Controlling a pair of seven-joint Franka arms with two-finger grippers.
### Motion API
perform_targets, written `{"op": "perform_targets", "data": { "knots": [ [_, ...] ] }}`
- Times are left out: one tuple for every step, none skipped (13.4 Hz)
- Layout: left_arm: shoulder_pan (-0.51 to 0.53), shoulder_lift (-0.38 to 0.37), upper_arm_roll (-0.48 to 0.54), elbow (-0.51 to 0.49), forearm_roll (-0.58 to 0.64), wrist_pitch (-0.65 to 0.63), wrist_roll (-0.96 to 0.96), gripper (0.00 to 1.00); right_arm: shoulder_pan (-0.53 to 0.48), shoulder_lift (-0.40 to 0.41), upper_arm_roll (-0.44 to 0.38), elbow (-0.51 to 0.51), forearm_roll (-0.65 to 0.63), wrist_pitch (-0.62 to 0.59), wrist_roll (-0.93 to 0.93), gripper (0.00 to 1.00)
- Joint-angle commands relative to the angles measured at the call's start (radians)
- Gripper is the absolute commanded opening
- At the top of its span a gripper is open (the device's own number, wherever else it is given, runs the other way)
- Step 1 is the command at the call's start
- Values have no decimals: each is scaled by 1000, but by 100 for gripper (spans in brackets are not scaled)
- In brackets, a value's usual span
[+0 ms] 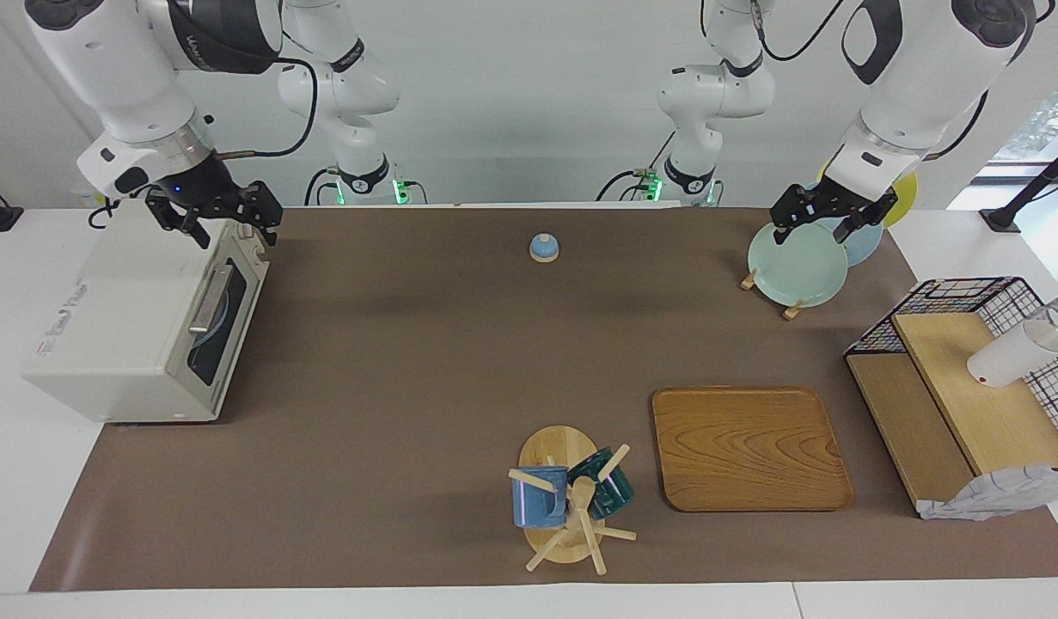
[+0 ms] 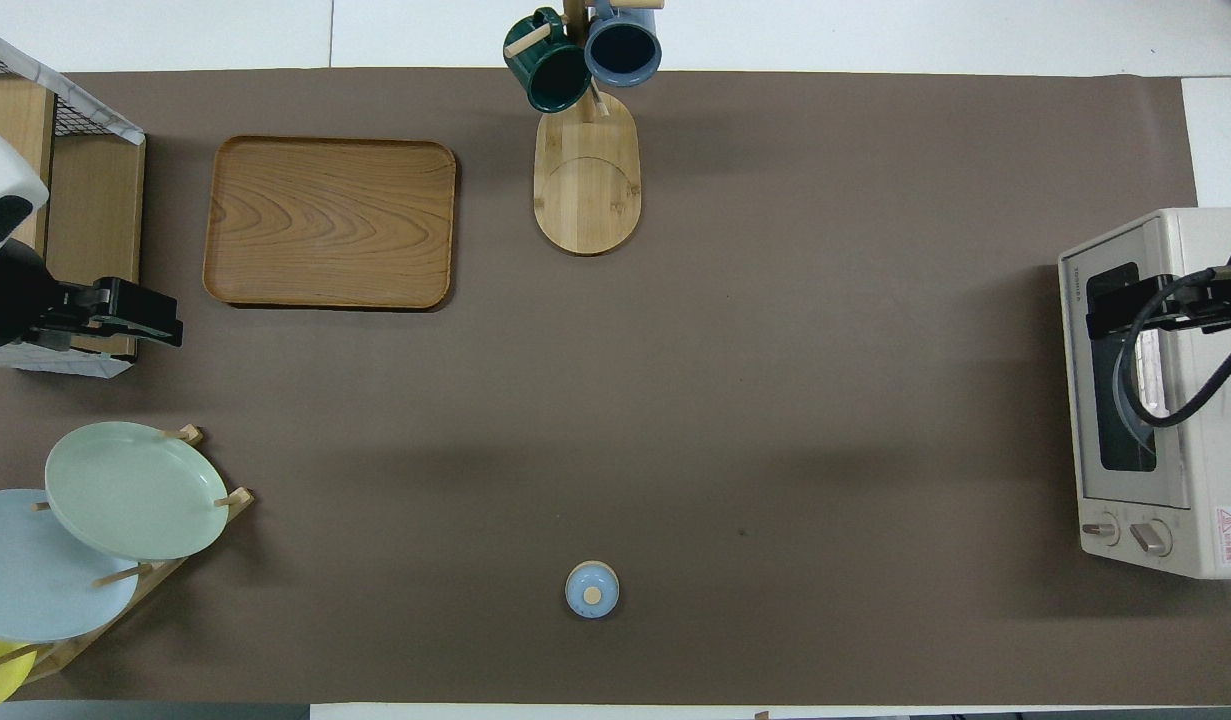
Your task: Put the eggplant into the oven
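Observation:
The cream-white oven stands at the right arm's end of the table, also in the overhead view. Its glass door with the silver bar handle looks shut, and a bluish curved shape shows through the glass. The eggplant is not in view in either frame. My right gripper hangs open and empty at the oven's door side; it also shows in the overhead view. My left gripper hangs open and empty near the wire shelf rack, also seen from overhead.
A plate rack holds a green plate and a blue one. A small blue lidded pot sits near the robots at mid-table. A wooden tray, a mug tree and a wire shelf rack stand farther out.

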Motion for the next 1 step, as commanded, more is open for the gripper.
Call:
{"op": "perform_targets", "data": {
  "knots": [
    [-1, -28, 5, -30, -11, 19, 0, 100, -8, 9, 1, 17, 19, -5, 13, 100]
  ]
}}
